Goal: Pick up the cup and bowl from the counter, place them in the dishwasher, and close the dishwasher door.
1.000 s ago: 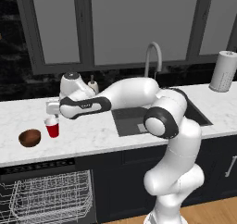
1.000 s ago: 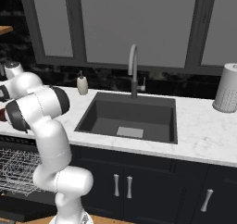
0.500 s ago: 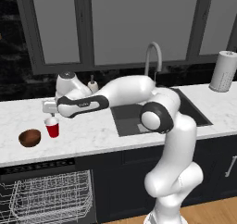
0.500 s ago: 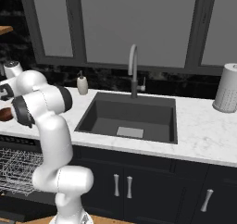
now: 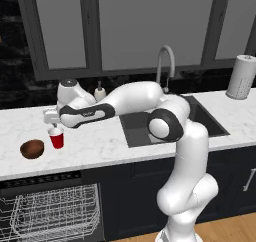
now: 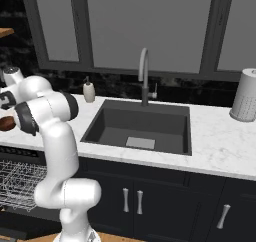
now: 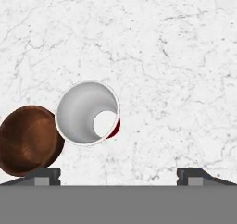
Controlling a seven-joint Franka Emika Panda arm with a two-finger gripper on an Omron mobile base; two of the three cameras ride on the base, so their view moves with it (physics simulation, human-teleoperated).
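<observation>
The bench [image 5: 110, 141] runs the whole width, white marble w/ grey veins, dark sink [image 6: 140, 128] cut into it right of centre. Below its left end the dishwasher [image 5: 50, 213] stands open, white wire rack showing; I can't make out its door in these views. My arm reaches left across the bench from the base. Behind the sink a grey tap [image 6: 144, 76], a paper towel roll [image 5: 241, 77] far right on the bench, a beige soap bottle [image 6: 89, 91] by the back wall left of the sink.

The bowl [image 5: 32, 149] sits on the bench near the left end, upright, reddish-brown; in the hand view it's at lower left [image 7: 28, 140], partly cut by the edge. The cup [image 5: 57, 138] stands upright just right of the bowl, red w/ white rim. From base views they look just apart; in hand view the cup's white rim [image 7: 88, 113] overlaps the bowl's edge, can't tell if touching.

My fingers [image 5: 51, 121] hang above the cup, spread wide, pinching nothing. In hand view the tips [image 7: 44, 176] sit far apart at the bottom, cup off to the left half between them, not centred.
</observation>
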